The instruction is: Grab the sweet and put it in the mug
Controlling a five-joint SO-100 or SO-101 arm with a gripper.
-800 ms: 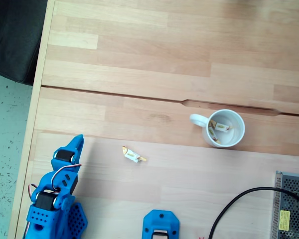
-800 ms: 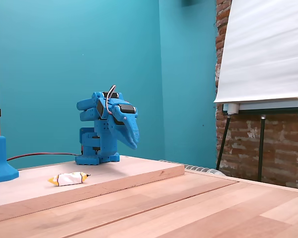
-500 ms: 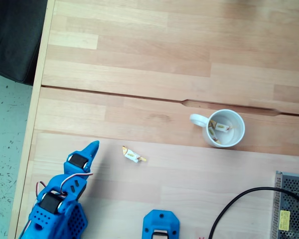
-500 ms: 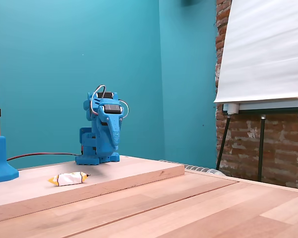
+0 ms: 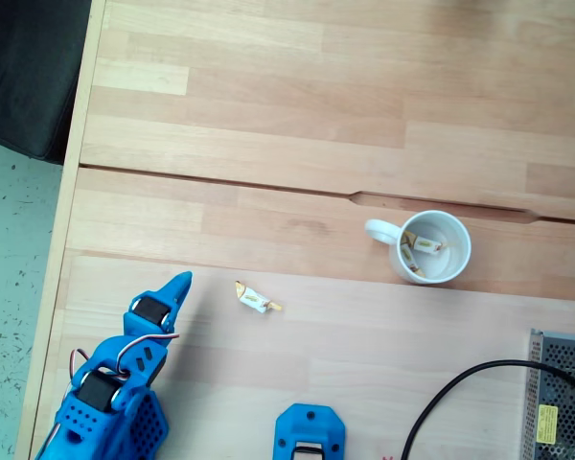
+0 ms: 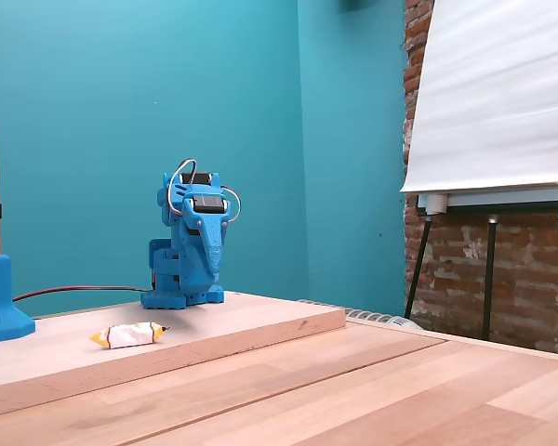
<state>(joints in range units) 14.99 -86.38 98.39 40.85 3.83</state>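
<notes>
In both fixed views the blue claw (image 5: pixel 179 282) (image 6: pixel 205 271) looks closed and holds nothing, its tip apart from the sweet (image 5: pixel 256 299) (image 6: pixel 127 334), which lies on the wooden bench (image 5: pixel 297 172). The white mug (image 5: pixel 432 246) stands well to the right, two sweets inside it.

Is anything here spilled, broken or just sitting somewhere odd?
Nothing looks broken or spilled. One sweet lies loose on the table, apart from the upright mug, which already holds similar sweets. The blue arm's tool sits folded near the table's corner, short of the sweet and not touching it.
</notes>
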